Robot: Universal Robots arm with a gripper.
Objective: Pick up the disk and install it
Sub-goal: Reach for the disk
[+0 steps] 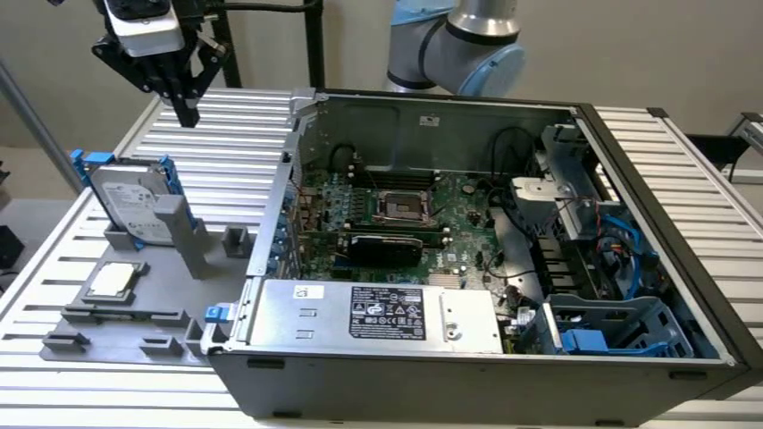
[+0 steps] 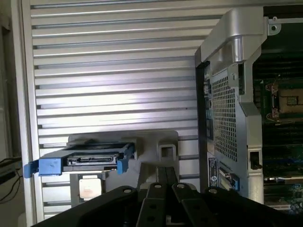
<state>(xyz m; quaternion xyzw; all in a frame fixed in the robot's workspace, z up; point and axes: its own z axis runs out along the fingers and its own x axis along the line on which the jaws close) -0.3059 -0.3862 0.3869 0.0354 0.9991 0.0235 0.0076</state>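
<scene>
Closed pincer (image 2: 163, 172), disk (image 2: 90, 161) in grey holder (image 2: 151, 141)

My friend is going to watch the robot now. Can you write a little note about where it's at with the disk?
End effector: shut, holding nothing, hovering high up and apart from the disk.
Disk: standing on edge in the grey holder, to the exterior view's left of the open computer case. Nothing touches it.
Done: nothing that shows. The disk is not yet picked up.
Left: picking up the disk and installing it in the case.
</scene>
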